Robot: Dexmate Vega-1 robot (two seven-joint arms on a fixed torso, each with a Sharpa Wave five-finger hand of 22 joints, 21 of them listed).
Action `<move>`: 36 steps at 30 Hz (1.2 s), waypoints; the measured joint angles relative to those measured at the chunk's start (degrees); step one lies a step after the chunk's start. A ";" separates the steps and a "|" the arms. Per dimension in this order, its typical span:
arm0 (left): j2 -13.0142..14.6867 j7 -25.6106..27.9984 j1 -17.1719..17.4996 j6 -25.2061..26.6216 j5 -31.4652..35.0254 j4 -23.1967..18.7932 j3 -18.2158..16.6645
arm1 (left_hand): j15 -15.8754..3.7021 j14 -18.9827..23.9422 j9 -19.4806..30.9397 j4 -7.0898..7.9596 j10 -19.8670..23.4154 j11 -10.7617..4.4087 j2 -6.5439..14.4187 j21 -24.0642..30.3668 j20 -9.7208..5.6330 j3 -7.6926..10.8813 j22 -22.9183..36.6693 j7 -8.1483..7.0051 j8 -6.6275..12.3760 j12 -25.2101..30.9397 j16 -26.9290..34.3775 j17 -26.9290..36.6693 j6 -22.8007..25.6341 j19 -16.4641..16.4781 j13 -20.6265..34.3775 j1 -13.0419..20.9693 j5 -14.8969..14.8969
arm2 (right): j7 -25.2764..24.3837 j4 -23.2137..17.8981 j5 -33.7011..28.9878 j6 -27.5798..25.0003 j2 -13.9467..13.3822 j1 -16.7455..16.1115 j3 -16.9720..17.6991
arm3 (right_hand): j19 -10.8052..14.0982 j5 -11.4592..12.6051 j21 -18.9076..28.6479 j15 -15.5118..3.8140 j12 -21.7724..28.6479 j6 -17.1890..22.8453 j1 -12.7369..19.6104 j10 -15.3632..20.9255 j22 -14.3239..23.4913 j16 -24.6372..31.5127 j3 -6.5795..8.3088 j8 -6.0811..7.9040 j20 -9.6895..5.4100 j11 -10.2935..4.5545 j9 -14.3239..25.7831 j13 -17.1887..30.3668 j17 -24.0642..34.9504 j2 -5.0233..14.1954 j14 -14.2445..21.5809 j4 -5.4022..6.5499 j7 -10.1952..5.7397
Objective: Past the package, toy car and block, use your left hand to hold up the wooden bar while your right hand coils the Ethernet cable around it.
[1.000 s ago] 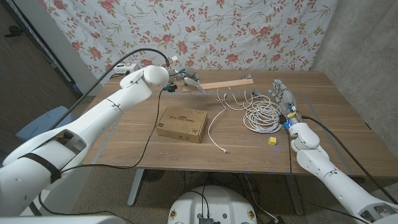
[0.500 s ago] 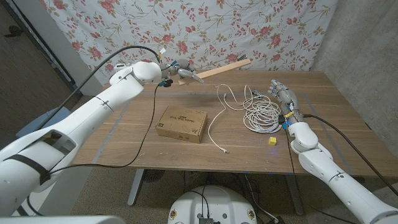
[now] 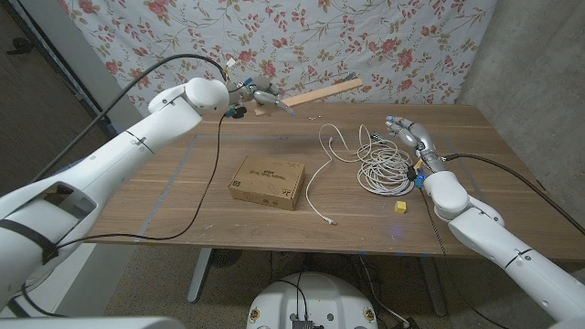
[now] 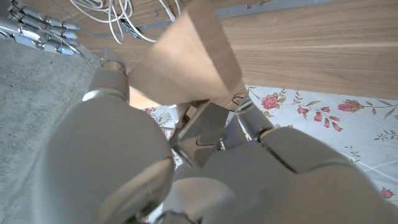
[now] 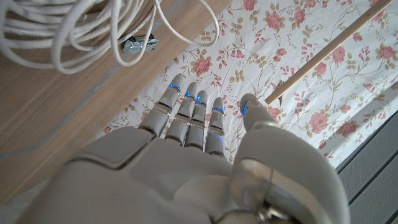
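Since a second ago I've lifted the wooden bar (image 3: 320, 91) clear above the table's far edge in my left hand (image 3: 260, 95); right hand (image 3: 409, 133) spread, empty, over the Ethernet cable (image 3: 384, 164) by the right edge; next: grab cable.

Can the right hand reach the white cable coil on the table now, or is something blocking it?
Probably yes. The right hand hangs open just beside the cable coil, with nothing between them. The yellow block and package lie off its path.

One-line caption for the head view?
Left hand holds the wooden bar aloft; right hand open above the coiled cable.
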 measured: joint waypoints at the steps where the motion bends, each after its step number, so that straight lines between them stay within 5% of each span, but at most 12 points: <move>1: 0.18 0.00 -0.10 0.00 0.00 -0.11 0.05 | 0.08 -0.08 0.00 -0.16 0.00 0.00 0.22 0.00 0.00 0.16 0.00 0.00 0.00 0.00 0.22 -0.11 0.00 0.00 0.00 -0.22 0.00 | -0.01 0.00 -0.75 -1.33 0.00 0.00 0.00 | -0.06 0.00 0.00 0.02 -0.10 -0.22 1.20 -0.36 0.00 0.00 0.36 -0.19 0.00 -0.36 0.00 0.14 0.21 -0.08 -0.56 0.01 -0.21; 13: 2.09 -2.79 -2.21 1.67 -0.46 -1.54 1.37 | -0.04 0.03 -0.03 -0.70 0.00 0.00 -0.03 0.77 0.21 0.70 0.01 0.00 0.33 0.01 1.53 -0.74 0.00 -0.61 -0.02 -0.76 -0.03 | 0.16 -11.44 -11.38 -14.44 -6.42 -0.50 -3.38 | -1.15 0.37 0.00 0.18 -1.96 -1.72 11.25 -4.20 -0.01 -1.50 1.11 -0.88 -0.51 -4.53 0.28 0.26 0.69 -2.55 -5.55 -0.02 -3.63; 24: 3.32 -4.32 -3.32 3.25 -0.06 -3.49 1.67 | 0.20 -0.20 -0.67 -1.18 -0.46 0.19 -0.39 1.62 0.21 1.18 -0.24 0.02 0.65 0.00 2.19 -1.92 0.01 -1.03 -0.07 -1.13 -0.03 | 3.13 -17.61 -24.22 -21.89 -10.13 1.76 -9.08 | -1.17 0.76 0.00 0.30 -2.40 -0.99 14.25 -4.17 -0.16 -1.96 1.25 -0.88 -1.09 -7.06 0.27 0.26 0.68 -3.72 -7.00 0.12 -5.96; 36: 3.85 -4.44 -3.33 3.48 -1.57 -4.14 0.56 | 0.08 -0.50 -1.17 -1.59 -0.45 0.19 -0.40 2.28 0.10 1.59 -0.26 0.06 1.26 0.00 2.82 -2.34 -0.02 -1.33 -0.19 -2.47 -0.04 | 9.01 -18.72 -35.26 -22.96 -10.90 5.82 -14.68 | -0.40 1.33 0.00 0.35 -2.40 1.03 16.80 -2.82 -0.16 -1.96 0.52 -0.40 -1.87 -9.58 0.27 0.14 0.78 -4.22 -6.96 0.84 -8.60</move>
